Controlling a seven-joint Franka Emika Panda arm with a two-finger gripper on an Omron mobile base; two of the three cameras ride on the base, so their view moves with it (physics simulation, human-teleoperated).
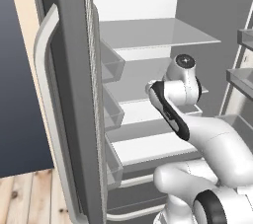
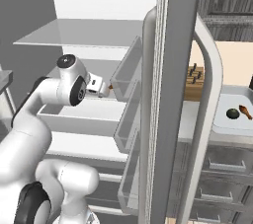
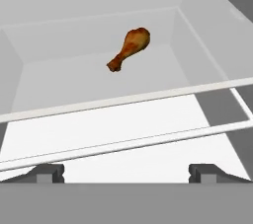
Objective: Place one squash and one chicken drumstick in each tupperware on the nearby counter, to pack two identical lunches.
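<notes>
A glossy orange-brown chicken drumstick [image 3: 129, 48] lies alone on a glass shelf inside the open fridge, thick end up-right in the hand view. My gripper [image 3: 126, 171] is open, its fingertips wide apart, still short of the shelf's front rim and well back from the drumstick. From the right base view the gripper [image 2: 101, 89] reaches in at mid-shelf height. Beyond the fridge door, on the counter [image 2: 190, 119], a white tupperware [image 2: 225, 124] holds a dark green squash [image 2: 232, 114] and a second drumstick [image 2: 244, 111].
The fridge door [image 2: 170, 94] stands open beside the arm, with clear door bins [image 2: 126, 75] and a long pale handle [image 2: 210, 119]. Glass shelves [image 1: 153, 33] sit above and below the hand. A wooden knife block [image 2: 196, 82] stands at the back of the counter.
</notes>
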